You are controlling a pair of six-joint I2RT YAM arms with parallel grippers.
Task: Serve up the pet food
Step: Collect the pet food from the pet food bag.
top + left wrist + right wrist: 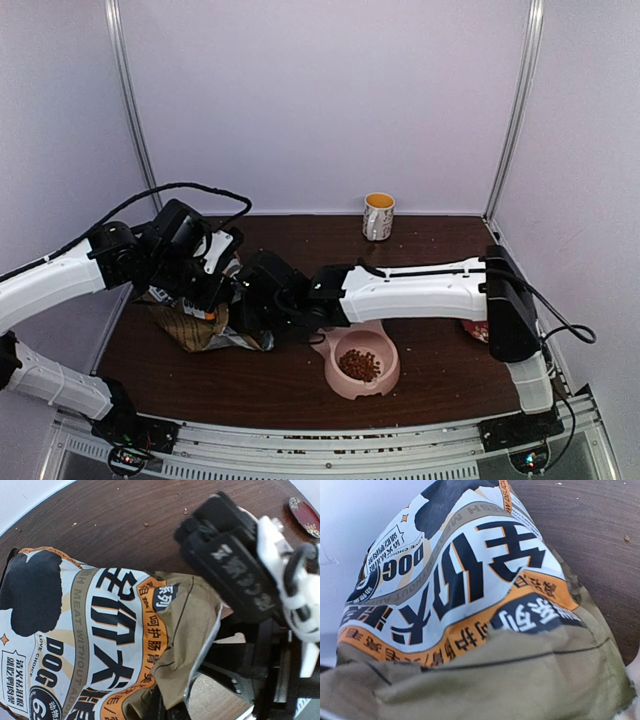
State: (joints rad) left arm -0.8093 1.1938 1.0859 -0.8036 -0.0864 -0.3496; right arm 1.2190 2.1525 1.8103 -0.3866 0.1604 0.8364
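Left arm comes in from the left edge, a black cable (190, 187) looping above it. Left gripper (212, 285) is closed, sitting at the upper edge of the bag (185, 325). Can't tell if paper is pinched between the jaws.

Bag: brown paper with a white, black and orange printed label. It is crumpled and lies on the left part of the table, and it fills both wrist views.

Right gripper (250, 305) is pressed against the bag's right side, close beside the left gripper. Its fingers are hidden by its own black body and the paper, so its opening can't be told.

The right arm stretches across mid-table from the right and covers the far compartment of the pink double bowl (335, 382).

Pet food (359, 365): a heap of reddish-brown pellets in the bowl's near compartment, front centre, just right of the bag and apart from both grippers.

Mug (378, 216): pale, patterned, yellow inside. Upright at the far edge, well apart from everything else.

Red dish (478, 330): at the right side, partly behind the right arm's upright link.

Table (300, 385): dark brown wood grain with a few crumbs (145, 524) scattered on it and a metal rail along the near edge.

Surround: plain pale lavender panels, with metal posts at the back corners, left (130, 120) and right (515, 110).
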